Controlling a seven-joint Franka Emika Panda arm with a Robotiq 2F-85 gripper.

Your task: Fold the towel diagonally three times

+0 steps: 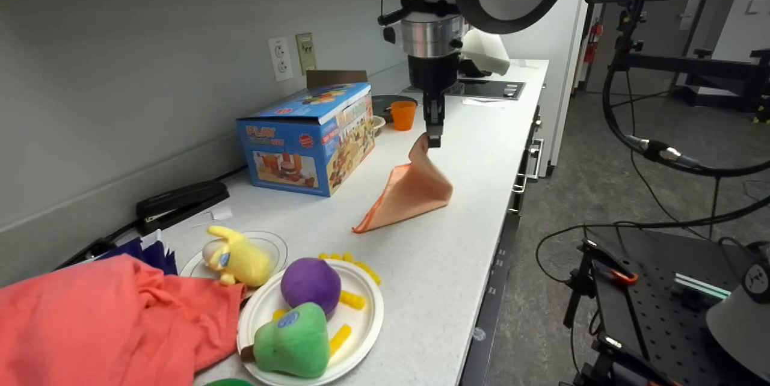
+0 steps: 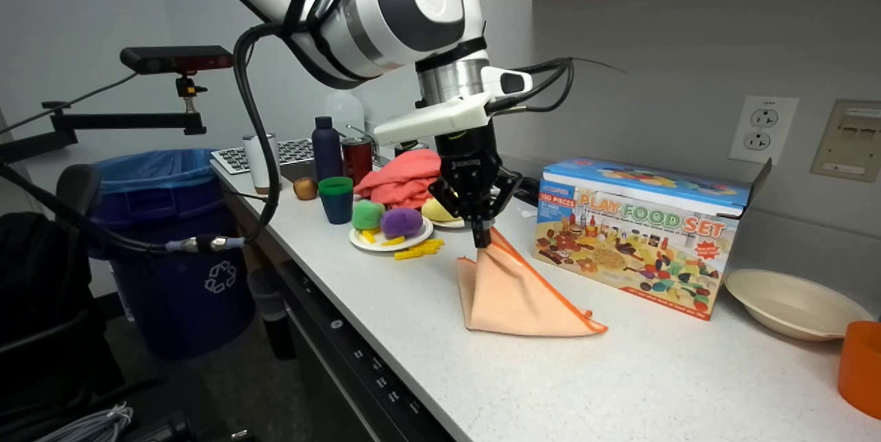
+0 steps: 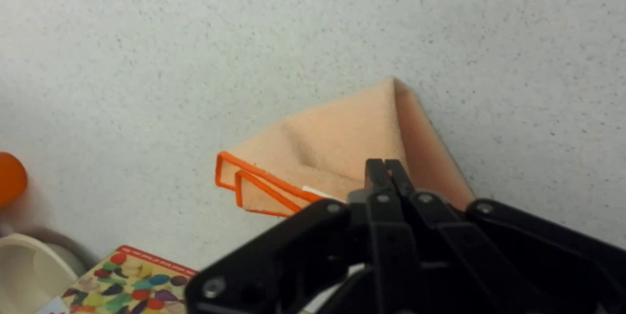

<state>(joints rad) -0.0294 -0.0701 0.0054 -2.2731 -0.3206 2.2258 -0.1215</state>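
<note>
Peach, hemmed in orange: there's the towel (image 2: 523,299), between the play food box (image 2: 633,235) and the front edge of the desk (image 1: 433,266), lower folds resting, upper end lifted. And the claw (image 3: 385,164) has hold of it, pinched together on that raised end! Toward the wall edge the box stands in the way, near the towel but apart from it. Past the box, a pale bowl (image 2: 791,306) and an orange cup (image 1: 402,116). Swing the opposite way along the desk: white plate (image 1: 370,326), loaded with a purple toy (image 1: 311,284) and a green plush pear (image 1: 295,341), yellow sticks (image 1: 352,300) on it and just beside it. Coral cloth (image 1: 108,320) heaps up closer to the wall edge; a white tumbler (image 2: 252,163) stands near the far front corner in an exterior view.
</note>
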